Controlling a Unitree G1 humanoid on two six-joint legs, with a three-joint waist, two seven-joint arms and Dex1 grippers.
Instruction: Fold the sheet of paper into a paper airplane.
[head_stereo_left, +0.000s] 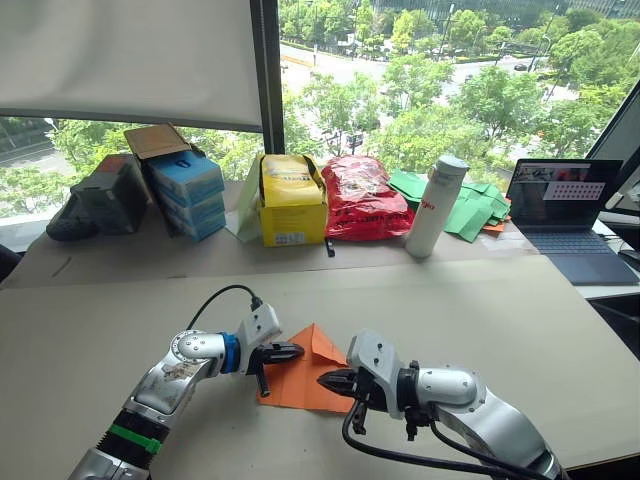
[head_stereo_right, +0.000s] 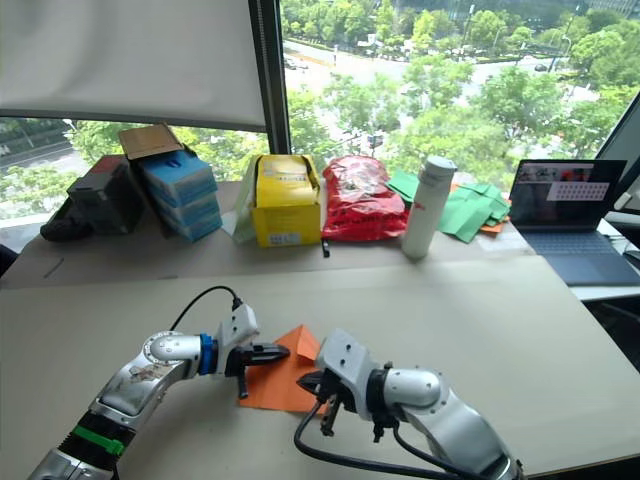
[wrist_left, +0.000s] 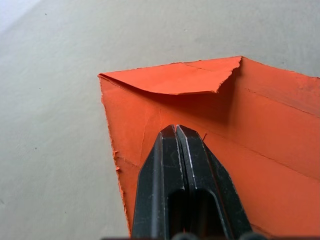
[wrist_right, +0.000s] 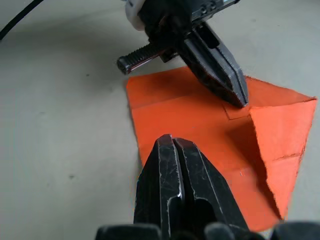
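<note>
The closed left end effector is down on the sheet of paper (head_stereo_left: 305, 375), the closed right one raised above it.

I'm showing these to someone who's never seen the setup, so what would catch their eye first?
The bright orange sheet of paper lying on the pale table, one corner folded over, with the left gripper on it. The left gripper and the right gripper point at each other, both shut, only the left one's tip down on the sheet. Behind, along the window, the yellow box and red bag stand out.
</note>
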